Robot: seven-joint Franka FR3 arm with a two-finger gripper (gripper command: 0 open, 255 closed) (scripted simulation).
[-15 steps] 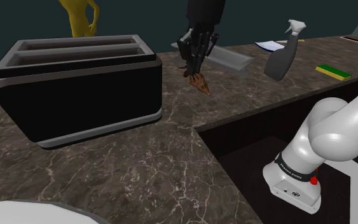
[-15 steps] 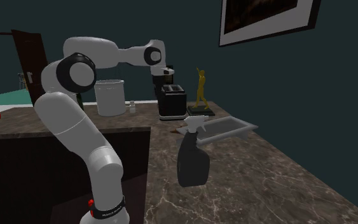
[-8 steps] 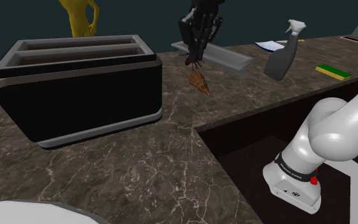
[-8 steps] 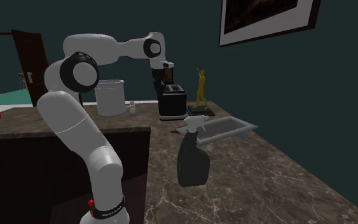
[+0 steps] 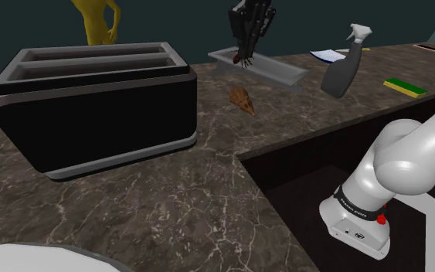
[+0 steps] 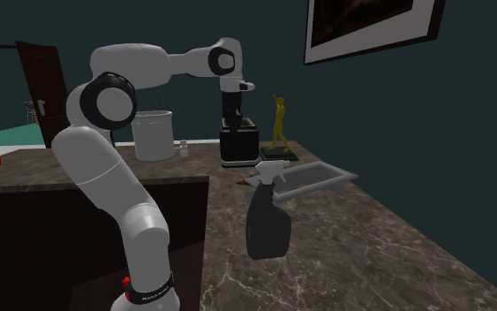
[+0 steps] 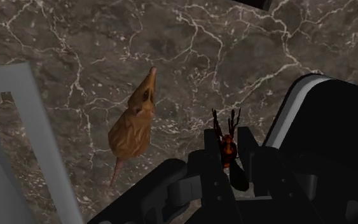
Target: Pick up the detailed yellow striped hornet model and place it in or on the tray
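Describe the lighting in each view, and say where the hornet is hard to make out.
Shoulder view: dim, even light, with a pale sheen on the toaster top; the hornet is a small dark speck at the hand. Second exterior view: the spray bottle is almost a silhouette. Wrist view: the reddish hornet blends into the black hand, while the brown mouse model is well lit.

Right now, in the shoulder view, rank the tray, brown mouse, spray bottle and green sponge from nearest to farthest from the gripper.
1. Tray: right behind the gripper, which holds the hornet.
2. Brown mouse: on the counter, in front of the tray.
3. Spray bottle: further toward the view's right.
4. Green sponge: farthest right.
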